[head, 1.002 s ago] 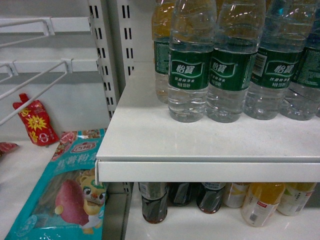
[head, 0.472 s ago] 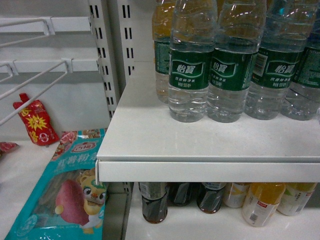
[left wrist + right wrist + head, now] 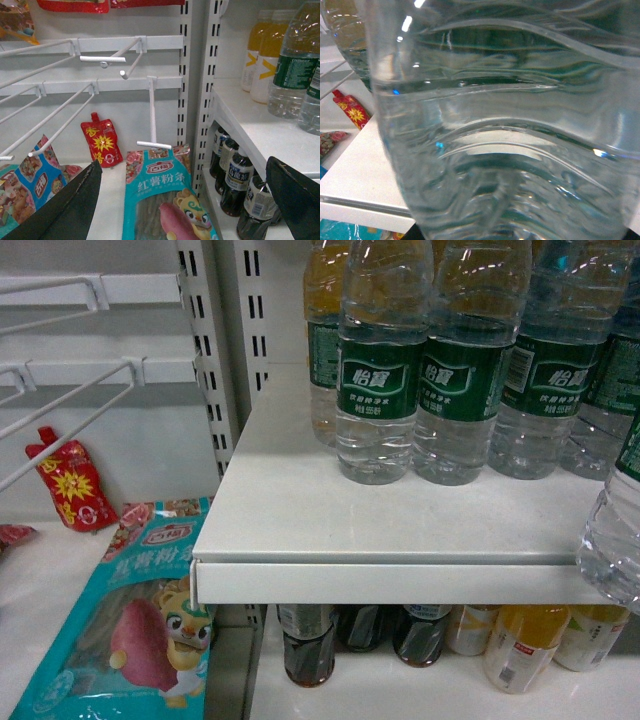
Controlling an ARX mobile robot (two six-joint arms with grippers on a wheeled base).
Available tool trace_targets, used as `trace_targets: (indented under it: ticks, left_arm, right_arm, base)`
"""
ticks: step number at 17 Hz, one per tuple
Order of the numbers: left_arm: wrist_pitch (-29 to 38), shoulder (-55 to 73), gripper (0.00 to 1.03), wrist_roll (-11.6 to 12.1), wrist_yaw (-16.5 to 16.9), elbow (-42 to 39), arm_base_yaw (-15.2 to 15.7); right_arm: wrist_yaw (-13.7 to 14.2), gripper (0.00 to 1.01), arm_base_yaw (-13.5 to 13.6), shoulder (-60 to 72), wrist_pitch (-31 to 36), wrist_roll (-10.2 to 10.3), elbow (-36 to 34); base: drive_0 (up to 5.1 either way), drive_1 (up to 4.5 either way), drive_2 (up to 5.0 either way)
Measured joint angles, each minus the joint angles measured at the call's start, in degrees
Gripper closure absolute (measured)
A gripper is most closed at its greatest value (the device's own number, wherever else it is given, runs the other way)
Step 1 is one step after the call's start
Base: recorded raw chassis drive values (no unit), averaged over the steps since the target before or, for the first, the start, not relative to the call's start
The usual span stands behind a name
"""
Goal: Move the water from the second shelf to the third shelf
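A: What differs from half a second ago? Biggest first.

B: You now get a water bottle [image 3: 612, 530] at the right edge of the head view, just off the front lip of the white shelf [image 3: 400, 520]. It wasn't in that view before. The row of green-label bottles [image 3: 378, 380] on the shelf hasn't shifted.

A: What do the wrist views add?

B: Your right wrist view is filled by that bottle's ribbed clear body [image 3: 510, 135], pressed up close. Your left wrist view shows the teal snack bag [image 3: 162, 200], the red pouch [image 3: 101, 145] and dark bottles [image 3: 239, 182] under the shelf.

A: Fingers?

B: Left gripper [image 3: 185, 200] is spread wide, holding nothing. Right gripper is hidden; you can't tell how its fingers sit. The bottle's top is cut off in the head view.
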Motion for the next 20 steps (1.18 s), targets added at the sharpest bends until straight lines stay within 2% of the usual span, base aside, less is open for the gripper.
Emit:
trace_targets:
  ticks: [5, 14, 20]
  left_arm:
    - [0.0, 0.0, 0.05, 0.0, 0.0, 0.0, 0.0]
    - [0.0, 0.0, 0.05, 0.0, 0.02, 0.0, 0.0]
    - [0.02, 0.0, 0.05, 0.0, 0.02, 0.0, 0.0]
  right_arm:
    - [0.37, 0.6, 0.04, 5.29, 4.11, -0.02, 2.67]
    - [1.01, 0.6, 1.99, 13.66, 6.67, -4.0, 8.09]
    - [4.66, 0.6, 2.73, 18.8, 12.17, -5.79, 9.99]
  base:
    - [0.0, 0.0, 0.0]
    - [0.0, 0.0, 0.0]
    - [0.0, 0.0, 0.0]
